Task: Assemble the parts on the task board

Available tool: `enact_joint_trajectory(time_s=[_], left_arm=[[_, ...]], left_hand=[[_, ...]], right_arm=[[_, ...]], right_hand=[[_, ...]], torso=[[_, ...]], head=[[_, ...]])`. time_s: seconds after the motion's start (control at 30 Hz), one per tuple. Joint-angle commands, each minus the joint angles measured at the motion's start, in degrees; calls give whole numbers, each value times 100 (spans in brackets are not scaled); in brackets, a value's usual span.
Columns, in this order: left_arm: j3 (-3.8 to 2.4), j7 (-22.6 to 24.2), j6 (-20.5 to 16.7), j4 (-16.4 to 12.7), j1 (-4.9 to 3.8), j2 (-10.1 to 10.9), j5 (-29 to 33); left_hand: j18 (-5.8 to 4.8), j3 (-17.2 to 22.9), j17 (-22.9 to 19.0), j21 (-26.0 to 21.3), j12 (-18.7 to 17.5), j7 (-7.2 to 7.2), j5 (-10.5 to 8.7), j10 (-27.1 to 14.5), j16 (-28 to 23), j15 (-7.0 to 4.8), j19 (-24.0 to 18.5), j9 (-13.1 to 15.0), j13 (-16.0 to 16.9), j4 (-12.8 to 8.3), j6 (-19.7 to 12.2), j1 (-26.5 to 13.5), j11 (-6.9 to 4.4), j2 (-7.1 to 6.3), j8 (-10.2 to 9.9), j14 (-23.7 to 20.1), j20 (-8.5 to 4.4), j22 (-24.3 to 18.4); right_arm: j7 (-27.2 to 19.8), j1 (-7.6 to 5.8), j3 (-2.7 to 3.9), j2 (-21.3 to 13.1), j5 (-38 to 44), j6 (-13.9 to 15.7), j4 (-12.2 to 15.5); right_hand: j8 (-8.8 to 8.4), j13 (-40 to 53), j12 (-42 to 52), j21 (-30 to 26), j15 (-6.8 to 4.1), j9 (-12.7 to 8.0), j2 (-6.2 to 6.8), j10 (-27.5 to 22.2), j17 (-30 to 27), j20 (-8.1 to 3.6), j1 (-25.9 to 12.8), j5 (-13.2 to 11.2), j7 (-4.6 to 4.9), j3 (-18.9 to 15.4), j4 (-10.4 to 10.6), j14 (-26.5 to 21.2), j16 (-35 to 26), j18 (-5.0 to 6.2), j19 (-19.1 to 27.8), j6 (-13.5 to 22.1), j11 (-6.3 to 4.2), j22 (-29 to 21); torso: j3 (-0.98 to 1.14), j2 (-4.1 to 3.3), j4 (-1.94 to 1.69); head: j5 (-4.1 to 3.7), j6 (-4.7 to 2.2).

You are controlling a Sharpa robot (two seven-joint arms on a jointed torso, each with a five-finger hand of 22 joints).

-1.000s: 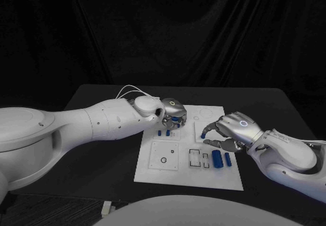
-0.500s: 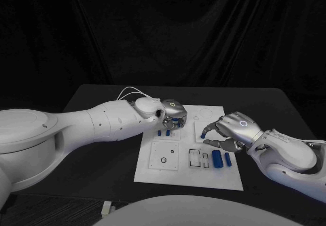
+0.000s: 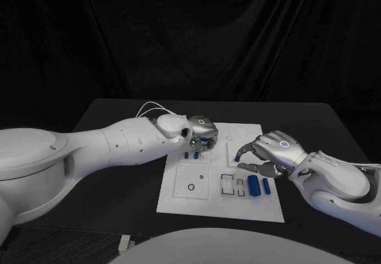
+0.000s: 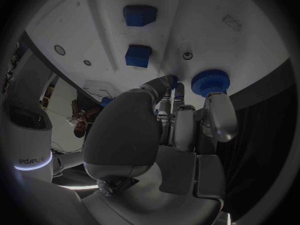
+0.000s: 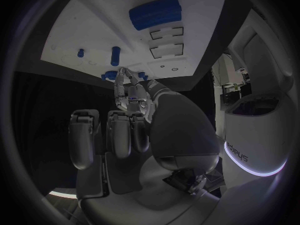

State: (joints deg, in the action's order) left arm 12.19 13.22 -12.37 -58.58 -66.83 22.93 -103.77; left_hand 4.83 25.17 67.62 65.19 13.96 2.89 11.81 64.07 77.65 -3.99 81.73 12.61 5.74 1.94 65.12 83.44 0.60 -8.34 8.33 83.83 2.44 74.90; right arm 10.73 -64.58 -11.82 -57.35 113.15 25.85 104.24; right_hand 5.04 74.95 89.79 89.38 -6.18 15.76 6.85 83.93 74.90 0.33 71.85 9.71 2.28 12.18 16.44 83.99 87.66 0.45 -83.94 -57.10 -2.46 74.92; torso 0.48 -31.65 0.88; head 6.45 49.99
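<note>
A black table (image 3: 111, 181) carries the white task board (image 3: 226, 206), with bare dark margin on every side. The left hand (image 3: 201, 133) is at the board's far-left edge, its fingers pinching a round blue part (image 4: 210, 81), it seems. The right hand (image 3: 268, 153) hovers mid-board, fingers curled in, holding nothing I can see. A big blue part (image 3: 254, 186) lies nearby.
</note>
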Motion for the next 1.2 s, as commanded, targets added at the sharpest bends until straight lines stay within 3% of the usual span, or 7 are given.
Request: enact_joint_trajectory(time_s=[0.03, 0.3, 0.47, 0.63, 0.73, 0.93, 1.2], left_arm=[[-5, 173, -422, -74, 11, 39, 0], [-7, 143, -804, -679, -41, 440, 0], [-7, 92, -915, -1302, -329, 902, 0], [-7, 51, -745, -1651, -640, 1237, 0], [-6, 29, -629, -1759, -744, 1408, 1], [-4, 54, -535, -1753, -771, 1560, 1], [-2, 53, -263, -1559, -600, 1531, 1]], left_hand=[[-24, 2, -7, 12, 10, 14, 51, 105, -30, -31, 3, -8, 12, -43, -15, 19, -38, 66, -43, 64, -35, 900], [-25, 0, 3, 16, -50, 29, -44, 171, -18, -25, 15, 2, -8, -65, -22, -30, -34, 36, -71, 90, -30, 901], [-23, 19, -4, -2, -116, 31, -112, 203, -20, -21, 15, -6, -31, -76, -85, -61, -29, 27, -131, 100, -26, 897], [-14, 29, -9, -60, -155, 18, -172, 228, -22, -18, -3, -9, -43, -83, -116, -79, -41, 22, -166, 101, -22, 883], [-12, 33, -20, -69, -191, 5, -231, 236, -28, -21, -8, -12, -53, -79, -145, -99, -54, 25, -196, 97, -21, 882], [-11, 42, -19, -79, -214, 8, -252, 233, -27, -20, -12, -15, -60, -85, -166, -97, -47, 24, -216, 96, -21, 880], [-8, 54, -31, -102, -247, 13, -263, 219, -33, -17, -20, -19, -69, -91, -191, -96, -39, 26, -241, 91, -20, 876]], right_arm=[[9, 13, 3, -12, 26, -18, 7], [5, 13, 3, -33, 20, -29, 5], [-4, 15, 2, -30, 8, -45, -8], [-18, 19, 2, -11, -24, -55, -30], [-29, 26, 2, 8, -34, -56, -47], [-34, 61, 2, 14, -41, -66, -53], [-40, 84, 2, 31, -44, -54, -59]], right_hand=[[3, 1505, 21, -24, -36, -9, 13, 607, 1025, -23, 64, 8, -14, 11, 8, 510, -6, -21, -555, -44, -14, 1477], [2, 1505, 21, -38, -38, -12, 11, 607, 1012, -25, 61, 6, -13, 10, 11, 508, -12, -17, -547, -43, -13, 1472], [2, 1505, 21, -38, -38, -12, 11, 607, 1012, -25, 61, 6, -13, 10, 11, 508, -12, -17, -547, -43, -13, 1472], [2, 1505, 21, -37, -38, -12, 10, 607, 1014, -25, 60, 5, -13, 10, 11, 508, -11, -17, -547, -44, -13, 1472], [3, 1505, 21, -39, -38, -12, 10, 607, 1014, -25, 61, 5, -13, 10, 11, 508, -11, -17, -546, -45, -13, 1471], [3, 1505, 21, -39, -38, -12, 10, 607, 1014, -25, 61, 5, -13, 10, 11, 508, -11, -17, -546, -45, -13, 1471], [2, 1505, 21, -43, -39, -13, 10, 607, 1009, -26, 64, 5, -13, 11, 8, 507, -14, -16, -544, -44, -14, 1470]], torso=[[2, -1, 2], [-1, -3, -3], [-2, 4, -6], [-1, 11, -2], [0, 6, 0], [2, 3, -1], [1, -6, 0]], head=[[4, 1], [-35, 1], [-63, 1], [-18, 1], [6, 1], [-31, 1], [-40, 1]])
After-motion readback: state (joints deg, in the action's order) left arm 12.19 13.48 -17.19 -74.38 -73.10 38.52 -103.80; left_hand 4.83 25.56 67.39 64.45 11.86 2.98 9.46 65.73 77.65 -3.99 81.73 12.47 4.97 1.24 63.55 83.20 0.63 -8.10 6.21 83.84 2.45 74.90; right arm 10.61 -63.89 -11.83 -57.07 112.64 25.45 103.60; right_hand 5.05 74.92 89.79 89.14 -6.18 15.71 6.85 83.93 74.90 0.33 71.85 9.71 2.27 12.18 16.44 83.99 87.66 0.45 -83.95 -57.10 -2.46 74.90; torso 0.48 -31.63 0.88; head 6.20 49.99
